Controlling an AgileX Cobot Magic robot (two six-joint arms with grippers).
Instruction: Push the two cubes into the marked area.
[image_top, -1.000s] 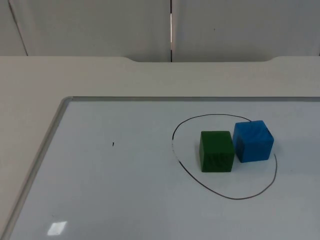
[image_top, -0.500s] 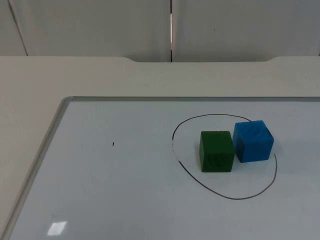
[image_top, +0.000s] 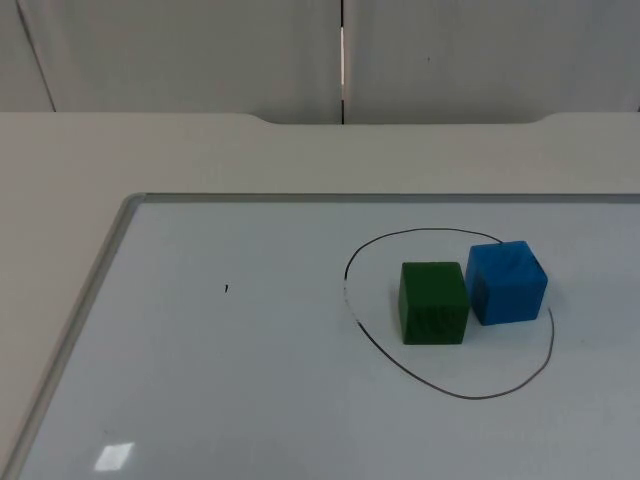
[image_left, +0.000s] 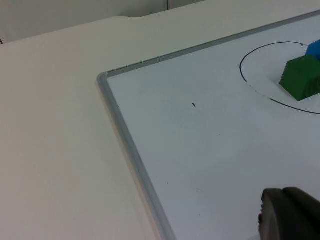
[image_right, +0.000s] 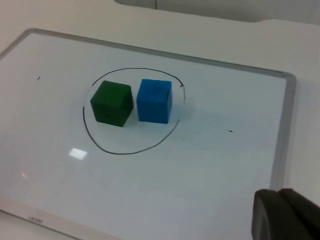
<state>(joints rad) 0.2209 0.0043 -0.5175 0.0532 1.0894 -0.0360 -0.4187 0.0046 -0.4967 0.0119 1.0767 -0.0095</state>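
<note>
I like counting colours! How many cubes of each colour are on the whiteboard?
Green cube: 1
Blue cube: 1
Total: 2 cubes, side by side inside the drawn ring.

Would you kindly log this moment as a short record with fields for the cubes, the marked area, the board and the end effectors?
green cube: inside the drawn outline, beside the blue cube
blue cube: inside the outline by the right wrist view, close to its line
marked area: hand-drawn black loop around both cubes
whiteboard: lies flat on the table, metal-framed
left end effector: a dark fingertip over the board, away from the cubes
right end effector: a dark fingertip near the board's edge, away from the cubes
task state: both cubes appear inside the loop
</note>
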